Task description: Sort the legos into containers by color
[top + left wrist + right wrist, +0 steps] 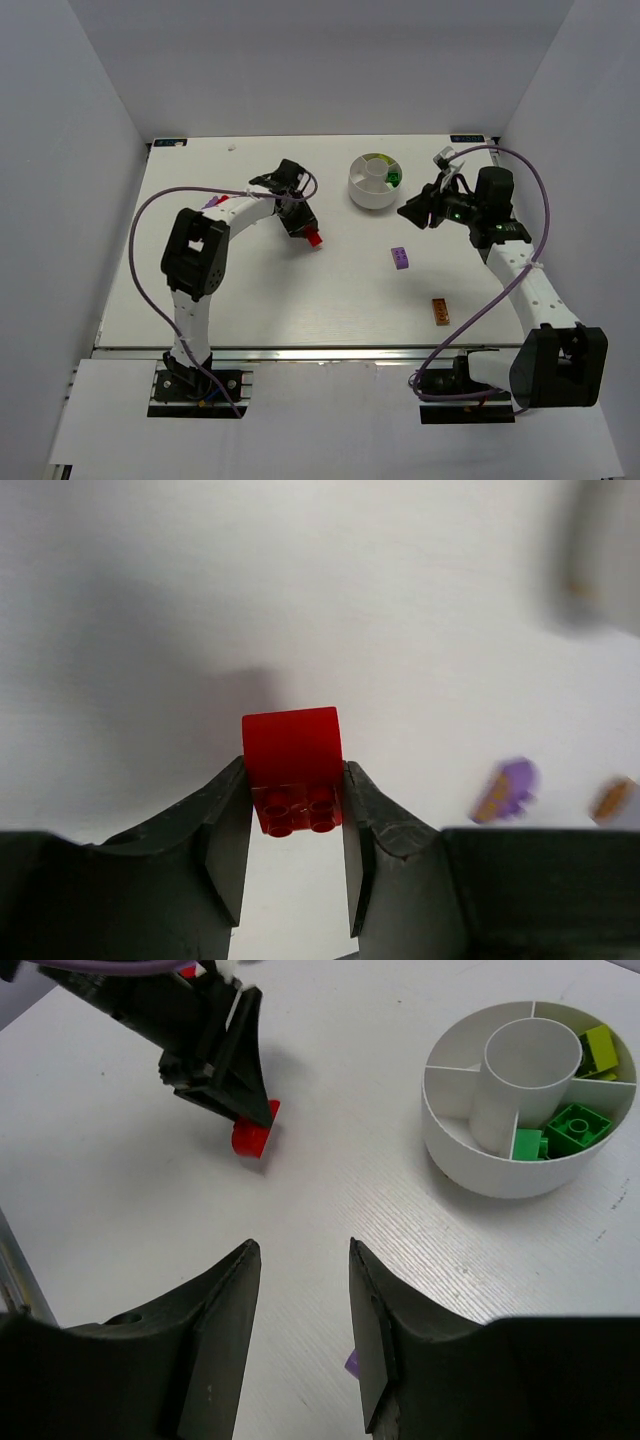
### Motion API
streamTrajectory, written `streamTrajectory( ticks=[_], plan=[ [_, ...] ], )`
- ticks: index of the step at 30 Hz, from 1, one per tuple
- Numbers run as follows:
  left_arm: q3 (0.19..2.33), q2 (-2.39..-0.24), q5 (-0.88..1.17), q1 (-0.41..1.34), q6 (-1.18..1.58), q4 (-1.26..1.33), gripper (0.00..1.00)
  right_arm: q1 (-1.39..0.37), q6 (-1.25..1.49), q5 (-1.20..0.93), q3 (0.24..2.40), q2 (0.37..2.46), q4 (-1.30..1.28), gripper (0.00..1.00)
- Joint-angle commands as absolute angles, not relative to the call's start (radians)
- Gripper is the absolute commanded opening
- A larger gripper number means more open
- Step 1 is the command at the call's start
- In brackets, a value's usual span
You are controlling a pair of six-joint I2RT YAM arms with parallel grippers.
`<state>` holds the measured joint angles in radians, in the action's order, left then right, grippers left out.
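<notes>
Three pale walls [300, 60] enclose a white table [300, 300] bearing scattered legos [400, 257].

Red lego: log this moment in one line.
left gripper: jaws gripping red lego just above table | right gripper: jaws open, empty | dish: holds green legos | loose: red lego, purple legos, orange lego

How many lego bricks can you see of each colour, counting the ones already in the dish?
red bricks: 2
purple bricks: 2
orange brick: 1
green bricks, in the dish: 2
yellow-green brick, in the dish: 1
Total: 8 in view
</notes>
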<state>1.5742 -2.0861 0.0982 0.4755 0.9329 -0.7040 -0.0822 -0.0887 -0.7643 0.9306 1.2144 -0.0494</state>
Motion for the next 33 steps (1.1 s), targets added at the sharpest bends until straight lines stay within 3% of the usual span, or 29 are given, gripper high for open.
streamTrajectory(
  ticks=[1, 7, 13, 21, 26, 33],
  plan=[
    [1.508, -1.890, 0.221, 0.482, 0.795, -0.248, 0.00, -0.063, -0.113, -0.755, 0.934, 1.190, -0.011, 0.47],
    [1.623, -1.945, 0.386, 0.480, 0.593, 0.091, 0.00, -0.038, -0.118, -0.761, 0.946, 1.190, 0.029, 0.46],
    [1.848, -2.084, 0.414, 0.485, 0.586, 0.110, 0.00, -0.037, -0.117, -0.755, 0.936, 1.163, 0.038, 0.47],
    [1.810, -2.141, 0.417, 0.499, 0.491, 0.303, 0.00, -0.032, -0.113, -0.750, 0.914, 1.132, 0.040, 0.47],
    [1.786, -2.175, 0.506, 0.497, 0.295, 0.425, 0.00, -0.032, -0.106, -0.752, 0.901, 1.124, 0.038, 0.47],
    [1.856, -2.275, 0.578, 0.479, 0.187, 0.411, 0.00, -0.025, -0.124, -0.744, 0.884, 1.092, 0.023, 0.47]
  ],
)
